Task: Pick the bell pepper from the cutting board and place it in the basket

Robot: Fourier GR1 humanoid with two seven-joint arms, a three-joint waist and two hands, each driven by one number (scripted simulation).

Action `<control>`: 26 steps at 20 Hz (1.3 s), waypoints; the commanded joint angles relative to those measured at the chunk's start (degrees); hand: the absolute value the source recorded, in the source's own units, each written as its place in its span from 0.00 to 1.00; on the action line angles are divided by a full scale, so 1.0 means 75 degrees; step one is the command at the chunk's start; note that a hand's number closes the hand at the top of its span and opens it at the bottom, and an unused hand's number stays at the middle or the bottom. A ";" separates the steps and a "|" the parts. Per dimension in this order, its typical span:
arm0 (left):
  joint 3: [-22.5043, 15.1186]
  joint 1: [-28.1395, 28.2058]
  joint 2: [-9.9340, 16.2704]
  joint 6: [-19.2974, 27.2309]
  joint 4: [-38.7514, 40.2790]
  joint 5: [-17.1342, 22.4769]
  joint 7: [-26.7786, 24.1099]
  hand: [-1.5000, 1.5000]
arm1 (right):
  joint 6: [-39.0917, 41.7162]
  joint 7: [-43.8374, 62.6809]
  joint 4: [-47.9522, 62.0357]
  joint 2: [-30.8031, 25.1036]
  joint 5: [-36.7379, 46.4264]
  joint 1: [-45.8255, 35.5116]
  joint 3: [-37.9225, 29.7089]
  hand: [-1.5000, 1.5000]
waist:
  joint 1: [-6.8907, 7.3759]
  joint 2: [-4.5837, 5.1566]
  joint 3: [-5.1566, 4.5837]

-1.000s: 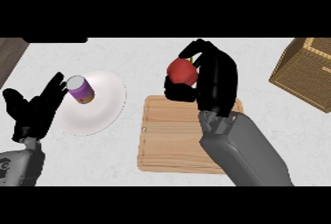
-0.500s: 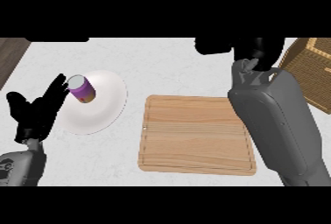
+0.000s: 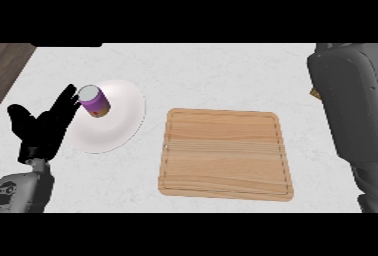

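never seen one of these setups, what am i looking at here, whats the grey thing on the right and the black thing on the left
This is one view from the robot's head, looking steeply down at a kitchen counter. The big grey shape at the right is the robot's right forearm; its hand is out of view, so what it holds cannot be seen. The black shape at the left is the robot's left hand, open with fingers up, resting beside a white plate. A small purple can stands on that plate. In the middle lies a wooden cutting board with nothing on it. No bell pepper shows, and the basket is almost wholly hidden behind the forearm.
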 commanded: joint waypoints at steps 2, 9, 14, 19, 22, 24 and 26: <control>0.0234 -0.0341 0.0180 -0.0147 0.0271 0.0135 0.0056 0.50 | -0.0175 -0.0309 0.0463 -0.0518 0.0136 0.0114 -0.0464 1.00 | -0.0038 -0.0004 0.0000; 0.0158 0.0102 0.0105 -0.0203 0.0076 0.0013 -0.0162 0.50 | -0.0678 -0.2104 0.1299 -0.1315 -0.0757 0.1022 -0.1375 1.00 | -0.0013 0.0002 0.0004; 0.0139 0.0021 0.0030 -0.0038 -0.0227 -0.0068 0.0163 0.50 | -0.1236 -0.2659 0.1847 -0.1195 -0.0885 0.1073 -0.1586 1.00 | 0.0001 -0.0004 0.0003; 0.0114 -0.0071 -0.0092 -0.0028 -0.0181 -0.0018 0.0281 0.50 | -0.2134 -0.4407 0.2922 -0.1325 -0.1543 0.1675 -0.2144 1.00 | 0.0037 0.0020 0.0008; 0.0121 -0.0148 0.0045 -0.0024 -0.0261 -0.0111 0.0321 0.50 | -0.3047 -0.3262 0.3090 -0.1671 -0.0897 0.1476 -0.2488 1.00 | 0.0051 0.0027 0.0008; 0.0083 0.0003 -0.0012 -0.0290 -0.0332 0.0098 0.0372 0.50 | -0.3019 -0.3691 0.3758 -0.1662 -0.1509 0.1255 -0.2888 0.00 | 0.0100 0.0034 0.0010; 0.0181 -0.0068 0.0003 -0.0198 -0.0050 -0.0070 -0.0076 0.50 | -0.2946 -0.3905 0.4398 -0.1693 -0.1448 0.0915 -0.2739 0.00 | 0.0076 0.0034 0.0005</control>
